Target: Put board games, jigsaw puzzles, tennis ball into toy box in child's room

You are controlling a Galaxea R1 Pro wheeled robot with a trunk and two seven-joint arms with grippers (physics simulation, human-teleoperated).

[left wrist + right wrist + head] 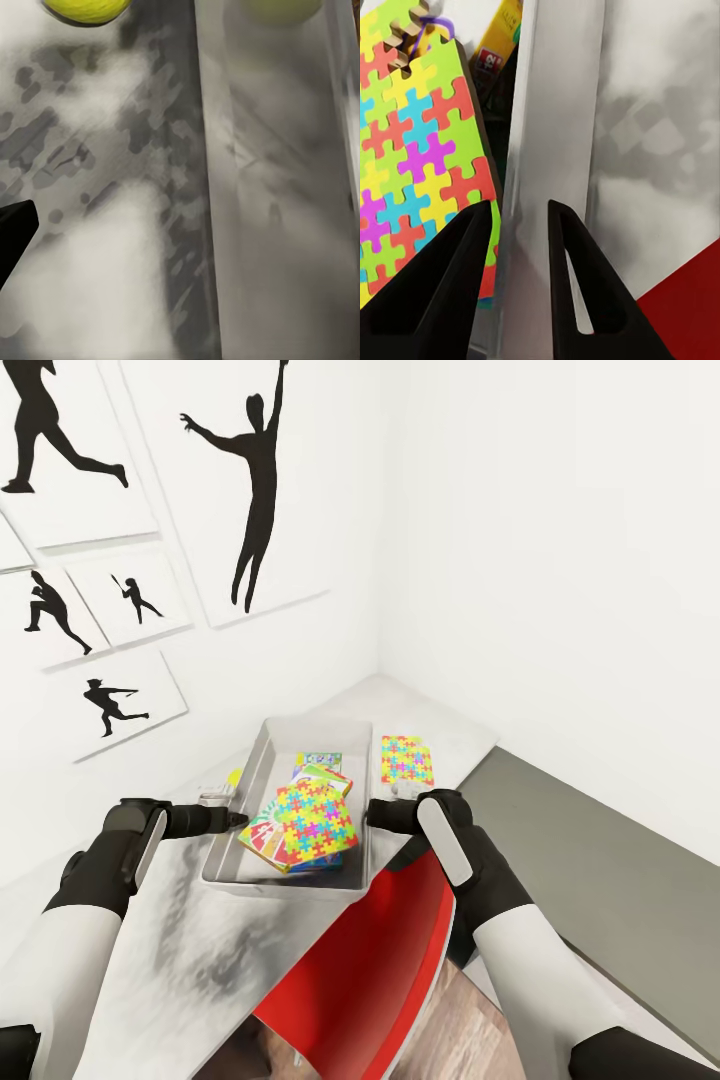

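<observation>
The right hand (pixel 514 262) hangs open and empty over the near right wall of the toy box (pixel 262 755), its two dark fingers (pixel 442 292) parted with the box wall showing between them. Just inside that wall a jigsaw puzzle (pixel 312 818) already lies on top of the board games (pixel 268 838) stacked in the box.

The other puzzle (pixel 406 759) is still out on the desk (pixel 190 950), flat, just beyond the box's right wall and slightly ahead of the right hand, its long side running away from the robot. The right hand is plainly the nearer one for it.

The left hand (pixel 232 818) sits at the box's left wall; I cannot tell whether it is open or closed. The tennis ball (pixel 86 7) rests on the desk just outside that wall, ahead of the left hand, so that side looks best placed for the ball.
</observation>
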